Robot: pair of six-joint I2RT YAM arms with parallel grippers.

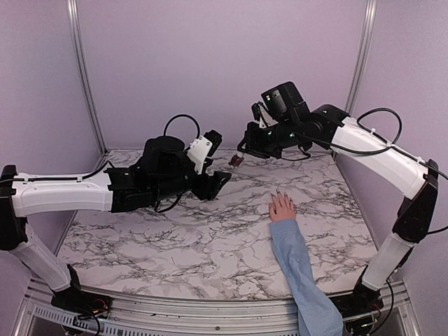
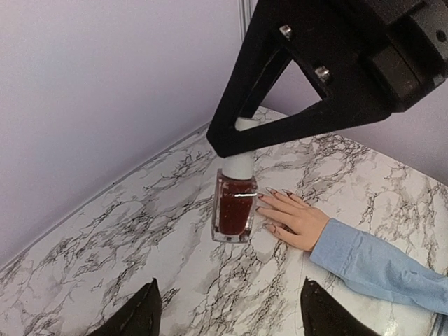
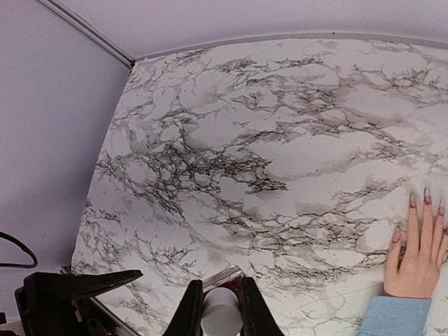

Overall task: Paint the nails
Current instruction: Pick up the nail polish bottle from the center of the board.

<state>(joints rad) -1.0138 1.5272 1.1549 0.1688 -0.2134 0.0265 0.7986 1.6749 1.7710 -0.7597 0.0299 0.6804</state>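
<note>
step: opening the polish, I reckon. The cap is on the bottle, no brush is out, no painting yet

right gripper [image 3: 222,297]: pinched shut on the white cap [image 2: 238,164], gripping from above

bottle [image 2: 234,208]: small square glass one with dark red polish. It hangs under the right gripper and looks clear of the table [image 2: 105,245]

left gripper [image 2: 229,288]: jaws apart, nothing between them. It's aimed at the bottle from the left but not around it yet

hand [image 2: 297,218]: flat on the marble, palm down, right of centre, fingers pointing toward the back wall. A blue sleeve [image 2: 378,262] runs back to the near edge

nails [image 2: 270,190]: long and pointed, darkish at the tips. Too small to tell if any has polish on it

bottle vs hand: from the top camera the bottle is off to the back-left of the hand, not touching. They only look close in the left wrist view because of the angle

next move: my guess is the left gripper comes in around the glass body, below the cap, and closes square on the flat sides. Then the right can twist the cap off and lift the brush out

what it calls for: lining up low enough to miss the right fingers. It also needs a firm hold so the bottle doesn't spin along with the cap

after that: carry the brush over to the fingertips, which lie low on the table
</note>
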